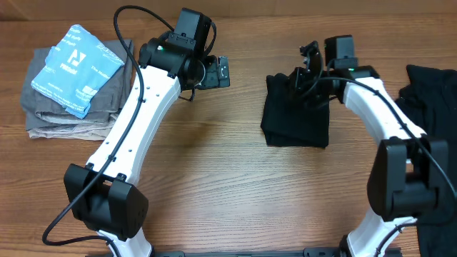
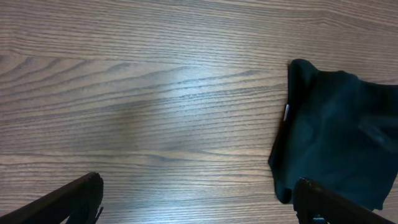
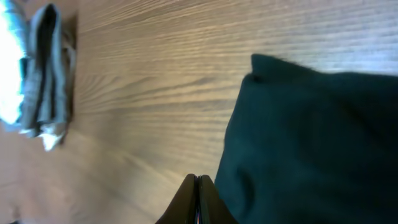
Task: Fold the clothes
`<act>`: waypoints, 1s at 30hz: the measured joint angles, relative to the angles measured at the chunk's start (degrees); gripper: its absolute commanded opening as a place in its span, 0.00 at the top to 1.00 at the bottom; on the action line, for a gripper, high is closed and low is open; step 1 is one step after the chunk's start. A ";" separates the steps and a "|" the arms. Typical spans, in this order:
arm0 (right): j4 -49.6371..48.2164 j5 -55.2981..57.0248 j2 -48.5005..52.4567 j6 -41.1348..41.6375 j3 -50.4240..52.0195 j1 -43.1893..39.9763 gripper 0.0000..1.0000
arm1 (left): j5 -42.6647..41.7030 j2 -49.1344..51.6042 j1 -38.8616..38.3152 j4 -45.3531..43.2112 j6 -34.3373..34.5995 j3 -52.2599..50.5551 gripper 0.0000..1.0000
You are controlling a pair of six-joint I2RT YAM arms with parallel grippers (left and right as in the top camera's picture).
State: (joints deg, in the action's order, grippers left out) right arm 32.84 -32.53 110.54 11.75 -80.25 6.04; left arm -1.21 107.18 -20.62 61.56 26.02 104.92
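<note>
My left claw (image 1: 220, 71) hangs wide open over bare bench (image 1: 214, 164), nothing btwn its fingers. My right claw (image 1: 303, 71) is closed tight, tips pressed together w/ no cloth caught that I can see, just beside one edge of the folded black shirt (image 1: 296, 118). That shirt lies right of centre on the bench as a small thick rectangle. More black clothes (image 1: 432, 86) are heaped at the right edge, partly out of view. A folded grey and light-blue stack (image 1: 68, 78) sits well apart at far left. My read on handling: the fabric is soft, light and limp w/ no stiffness, so it'll sag and fall open if I lift one layer only. It looks matte, prob. not slippery in the pads, but the bundle could slide on smooth wood. For the folded one I'd pinch thru all layers at a folded edge. For the heap I'd look for a hem or shoulder corner, one claw per corner, then spread it flat.
</note>
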 measured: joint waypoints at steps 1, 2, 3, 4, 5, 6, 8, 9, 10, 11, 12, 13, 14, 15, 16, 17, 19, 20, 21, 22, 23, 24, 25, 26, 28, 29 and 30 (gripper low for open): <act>-1.46 0.66 1.22 0.09 0.00 0.44 0.96 | 0.00 0.00 0.00 0.00 0.00 0.00 0.00; -2.36 1.31 2.27 0.26 0.00 0.68 0.96 | 0.00 0.00 0.00 0.00 0.00 0.00 0.00; -3.26 2.10 3.52 0.63 0.00 0.87 0.96 | 0.00 0.00 0.00 0.04 0.00 0.00 0.00; -3.65 2.60 4.20 0.85 0.00 0.94 0.96 | 0.00 0.00 -0.02 0.02 0.00 0.00 0.00; -4.92 3.39 5.64 1.44 0.00 1.07 0.95 | 0.00 0.00 -0.02 -0.04 0.00 0.00 0.00; -5.86 3.96 6.60 1.75 0.00 1.07 0.94 | -0.02 0.00 0.00 0.02 0.00 0.00 0.00; -8.13 4.72 9.11 2.16 0.00 1.09 0.93 | 0.00 0.00 -0.02 0.02 0.00 0.00 0.00; -9.49 4.85 10.19 2.43 0.00 1.09 0.92 | 0.00 0.00 0.00 0.04 0.00 0.00 0.00; -10.69 4.59 11.28 2.56 0.00 1.09 0.90 | -0.02 0.00 0.00 0.00 0.00 0.00 0.00; -11.39 3.98 11.91 2.54 0.00 1.09 0.89 | 0.00 0.00 -0.02 0.02 0.00 0.00 0.00; -12.00 3.04 12.22 2.34 0.00 1.07 0.88 | 0.00 0.00 -0.02 0.02 0.00 0.00 0.00; -12.55 1.92 12.22 2.10 0.00 1.07 0.86 | 0.00 0.00 -0.02 -0.02 0.00 0.00 0.00; -12.92 0.50 12.20 1.84 -0.04 1.03 0.85 | 0.00 0.00 -0.02 0.02 0.00 0.00 0.00; -12.94 -0.85 12.09 1.66 -0.28 0.90 0.83 | 0.00 0.00 0.00 0.04 0.00 0.00 0.00; -12.52 -1.77 12.04 1.55 -0.55 0.83 0.82 | -0.02 0.00 -0.02 -0.02 0.00 0.00 0.00; -11.69 -3.61 11.82 1.29 -1.16 0.63 0.82 | 0.00 0.00 -0.02 0.02 0.00 0.00 0.00; -8.87 -6.10 10.67 1.07 -2.32 -0.11 0.82 | 0.00 0.00 -0.02 0.02 0.00 0.00 0.00; -7.45 -6.95 9.60 1.01 -2.95 -0.72 0.81 | 0.00 0.00 -0.02 0.02 0.00 0.00 0.00; -5.64 -7.54 8.04 1.01 -3.65 -1.60 0.80 | -0.04 0.00 -0.02 0.00 0.00 0.00 0.00; -4.39 -7.85 6.27 0.98 -4.22 -2.56 0.79 | 0.00 0.00 0.00 0.00 0.00 0.00 0.00; -3.39 -8.02 4.26 0.90 -4.85 -3.76 0.78 | 0.00 0.00 0.00 -0.02 0.00 0.00 0.00; -2.10 -7.87 1.92 0.79 -5.51 -5.18 0.78 | 0.00 0.00 -0.02 0.04 0.00 0.00 0.00; -0.74 -7.56 -0.20 0.66 -6.10 -6.60 0.79 | 0.00 0.00 -0.02 -0.02 0.00 0.00 0.00; 0.85 -7.13 -2.36 0.61 -6.69 -8.09 0.83 | 0.00 0.00 -0.02 0.04 0.00 0.00 0.00; 4.22 -5.77 -5.60 0.39 -7.65 -11.02 0.86 | 0.00 0.00 0.00 0.00 0.00 0.00 0.00; 5.35 -5.16 -6.43 0.52 -7.91 -12.09 0.87 | -0.02 0.00 -0.02 0.02 0.00 0.00 0.00; 6.78 -4.28 -7.02 0.46 -8.00 -13.29 0.87 | 0.00 0.00 -0.02 -0.02 0.00 0.00 0.00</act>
State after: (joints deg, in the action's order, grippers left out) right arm 39.62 -36.82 103.53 12.21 -88.25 -7.25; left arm -1.21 107.18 -20.64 61.54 26.02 104.92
